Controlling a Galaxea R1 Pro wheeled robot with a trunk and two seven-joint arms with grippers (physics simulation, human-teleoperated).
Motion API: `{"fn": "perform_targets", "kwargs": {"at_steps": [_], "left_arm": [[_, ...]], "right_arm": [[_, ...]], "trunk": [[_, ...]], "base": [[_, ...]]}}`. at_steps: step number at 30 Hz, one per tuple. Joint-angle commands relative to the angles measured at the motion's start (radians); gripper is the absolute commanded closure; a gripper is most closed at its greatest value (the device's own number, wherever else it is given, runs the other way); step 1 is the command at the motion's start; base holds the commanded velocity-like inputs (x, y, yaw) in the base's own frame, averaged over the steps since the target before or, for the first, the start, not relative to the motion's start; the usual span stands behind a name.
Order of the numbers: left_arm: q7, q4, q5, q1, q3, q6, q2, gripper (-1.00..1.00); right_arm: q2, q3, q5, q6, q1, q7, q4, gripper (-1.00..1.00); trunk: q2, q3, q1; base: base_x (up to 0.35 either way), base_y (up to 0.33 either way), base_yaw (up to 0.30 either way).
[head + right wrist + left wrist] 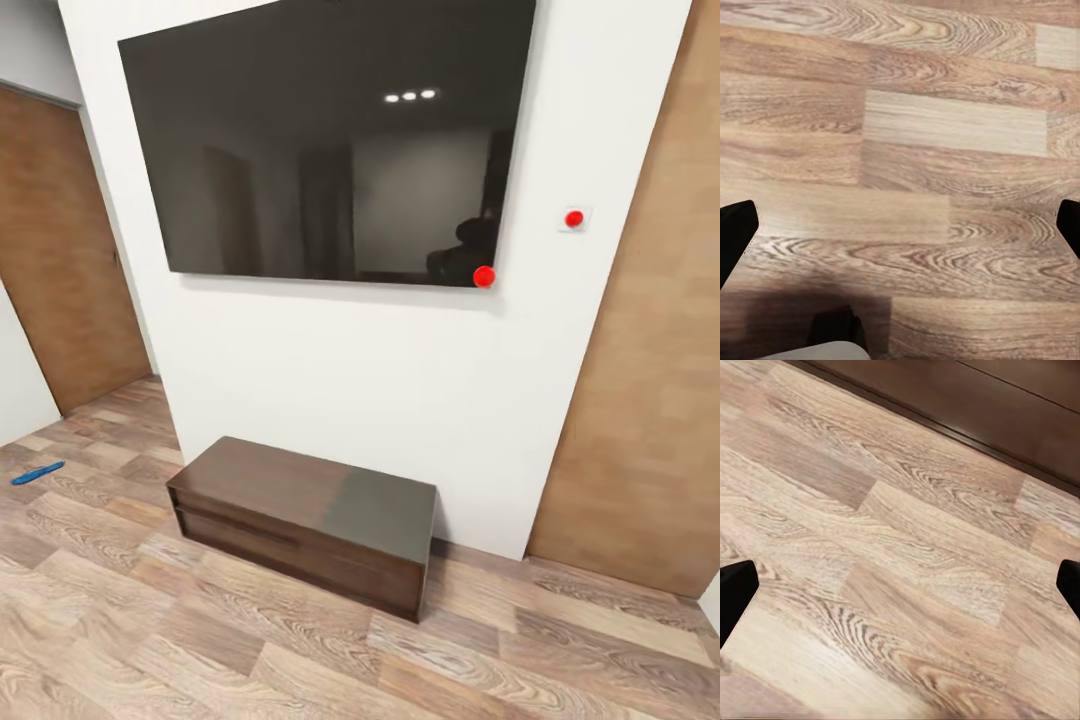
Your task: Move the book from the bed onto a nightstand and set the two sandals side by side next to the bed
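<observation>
The left gripper [900,585] is hanging spread wide over the wood-plank floor [870,547], its 2 dark fingertips [735,592] showing at opposite edges of the left wrist view with bare planks between them; it is grasping nothing and touching nothing. The right gripper [900,225] is likewise splayed apart and empty, its fingertips [735,232] sitting at the 2 sides of the right wrist view above plain floor. Both are pointing down toward the planks.

The left wrist view is also taking in a dark brown strip, the base of the low cabinet [982,405], running along 1 corner. The right wrist view is showing a dark shadow and a pale grey rounded shape at one edge; what it is cannot be told.

The head view is facing a white wall [330,370] carrying a large black screen [330,140], with the long low dark cabinet [300,520] standing against the wall below it. Wooden doors are flanking the wall. Far off on the floor at the robot's left, 1 blue sandal [37,472] is lying flat, well apart from the cabinet.
</observation>
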Motion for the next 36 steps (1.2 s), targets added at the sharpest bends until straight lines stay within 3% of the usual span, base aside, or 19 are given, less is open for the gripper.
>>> {"fn": "perform_targets", "kwargs": {"at_steps": [1,28,31,32,33,36], "left_arm": [[0.0,0.001,0.006,-0.001,0.001,-0.003,-0.001,-1.0],[0.0,0.003,0.008,-0.001,0.0,-0.012,-0.002,-1.0],[0.0,0.078,0.007,-0.001,0.003,-0.038,-0.001,-1.0],[0.0,0.101,0.007,-0.001,0.003,-0.064,-0.001,-1.0],[0.0,0.133,0.007,-0.001,0.004,-0.146,-0.001,-1.0],[0.0,0.143,0.007,-0.001,0.003,-0.186,-0.002,-1.0]], "right_arm": [[0.0,-0.002,0.0,-0.003,0.0,0.0,0.0,-1.0],[0.002,-0.001,-0.007,-0.004,0.0,0.001,0.01,-1.0],[0.0,-0.002,-0.007,-0.005,0.0,0.001,0.013,-1.0],[0.0,-0.003,-0.007,-0.004,0.0,0.001,0.014,-1.0],[-0.001,-0.003,-0.008,-0.004,0.0,0.001,0.017,-1.0],[0.0,-0.002,-0.008,-0.004,0.0,0.001,0.018,-1.0]], "trunk": [[-0.001,-0.001,0.0],[-0.001,-0.001,0.0],[-0.001,-0.001,0.0],[-0.001,-0.001,0.0],[-0.001,-0.001,0.0],[-0.001,-0.001,0.0]], "base": [[0.0,0.0,0.293],[0.0,0.0,0.293],[0.0,0.0,0.293],[0.0,0.0,0.293],[0.0,0.0,0.293],[0.0,0.0,0.293]]}}
